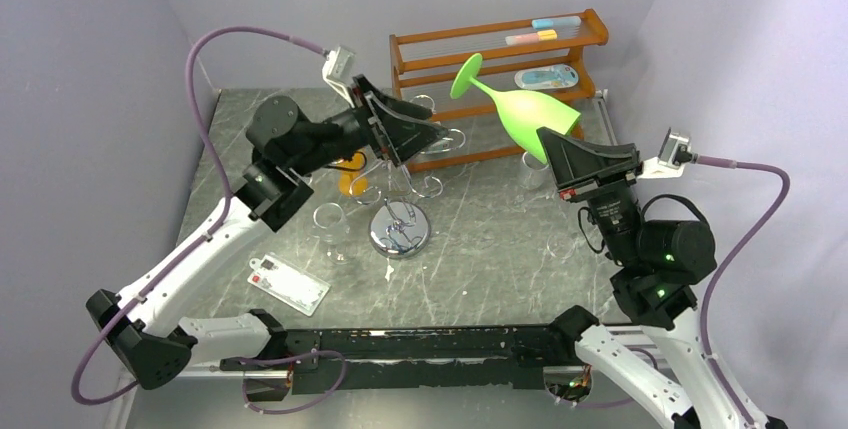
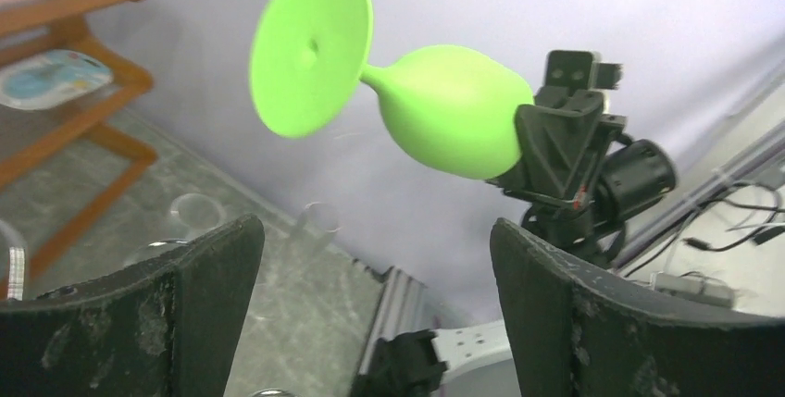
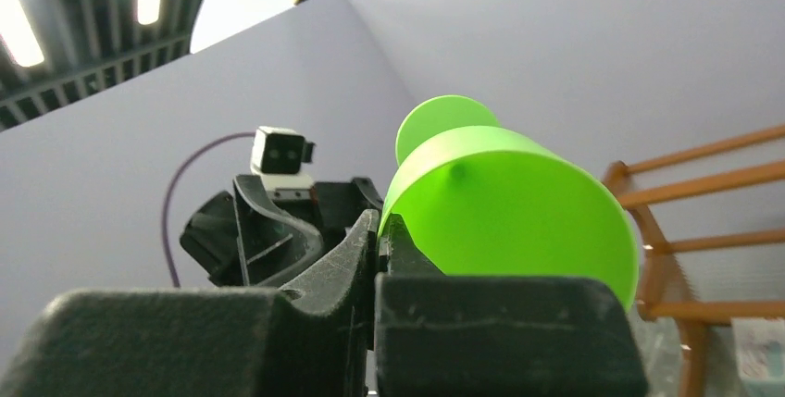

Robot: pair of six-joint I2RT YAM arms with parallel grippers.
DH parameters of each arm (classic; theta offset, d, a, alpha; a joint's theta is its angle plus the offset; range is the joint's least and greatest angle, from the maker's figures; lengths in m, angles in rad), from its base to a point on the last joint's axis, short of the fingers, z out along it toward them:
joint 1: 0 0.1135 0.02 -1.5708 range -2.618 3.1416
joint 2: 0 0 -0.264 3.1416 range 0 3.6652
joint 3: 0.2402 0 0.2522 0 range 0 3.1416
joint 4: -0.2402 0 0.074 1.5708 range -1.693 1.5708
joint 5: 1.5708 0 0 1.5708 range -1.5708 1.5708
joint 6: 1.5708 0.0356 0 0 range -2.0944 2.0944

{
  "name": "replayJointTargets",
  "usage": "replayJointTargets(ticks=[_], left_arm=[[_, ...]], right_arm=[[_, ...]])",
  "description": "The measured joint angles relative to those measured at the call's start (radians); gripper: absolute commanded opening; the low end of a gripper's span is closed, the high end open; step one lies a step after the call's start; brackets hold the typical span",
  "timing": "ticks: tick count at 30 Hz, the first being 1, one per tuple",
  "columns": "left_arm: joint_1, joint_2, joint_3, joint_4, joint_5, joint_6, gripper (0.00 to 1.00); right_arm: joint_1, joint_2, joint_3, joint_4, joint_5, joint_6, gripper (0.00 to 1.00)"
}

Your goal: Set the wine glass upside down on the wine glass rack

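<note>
**Green plastic wine glass (image 1: 523,115) aloft, not hung**

Your right gripper (image 1: 553,145) pinched the wine glass by its rim, high and to the right of the chrome wire tree rack (image 1: 400,228). Your left gripper (image 2: 375,309) gaped wide, empty. Hanging was not yet done.

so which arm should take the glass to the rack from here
Right, probably. The right gripper is shut on the rim of the green wine glass, holding it in the air. The left gripper is open and empty, by the chrome rack.
</note>
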Motion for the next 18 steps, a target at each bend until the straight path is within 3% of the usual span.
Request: replayJointTargets(ticks=[9,18], left_arm=[[-0.16,-0.02,-0.122,0.254,-0.333,-0.252,0.97],[-0.277,0.053,-0.127,0.497,-0.529,-0.338,0.81]], right_arm=[[0.0,0.1,-0.022,0.233,-0.092,0.023,0.0],[0.0,0.157,-0.044,0.411,-0.175,0.06,0.0]])
